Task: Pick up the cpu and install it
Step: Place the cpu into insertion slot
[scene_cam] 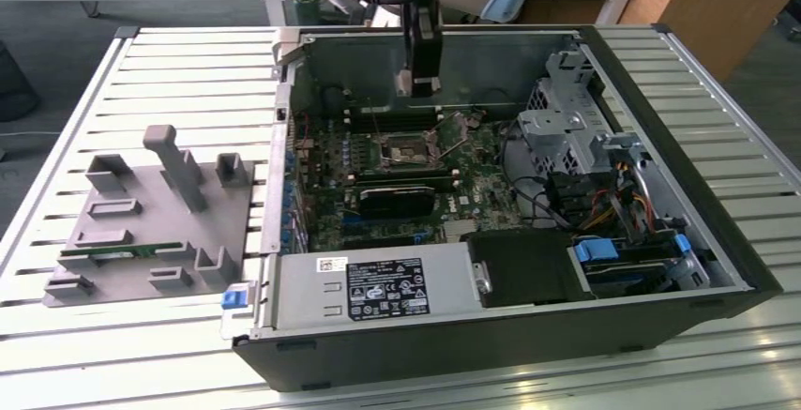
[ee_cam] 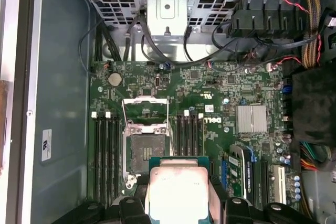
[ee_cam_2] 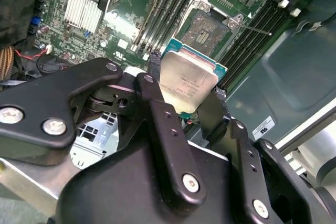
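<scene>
The cpu (ee_cam_2: pixel 186 85), a flat square chip with a silver-grey metal top, sits clamped between the two black fingers (ee_cam_2: pixel 157 74) of my gripper (ee_cam_2: pixel 187 92). It hangs above the green motherboard (ee_cam: pixel 210 93) inside the open computer case. In the first wrist view the cpu (ee_cam: pixel 178 192) is just off the open socket (ee_cam: pixel 144 153), whose metal frame is flipped up. The socket (ee_cam_2: pixel 210 32) lies bare beyond the chip in the second wrist view. In the exterior view my gripper (scene_cam: pixel 419 91) points down into the case over the socket (scene_cam: pixel 407 155).
A grey holder block (scene_cam: pixel 150 222) with a green memory stick (scene_cam: pixel 119 250) stands on the slatted table at the exterior view's left. Inside the case are a metal drive cage (scene_cam: pixel 564 129), cable bundles (ee_cam: pixel 294 3), a finned heatsink (ee_cam: pixel 251 119) and the power supply box (scene_cam: pixel 375 288).
</scene>
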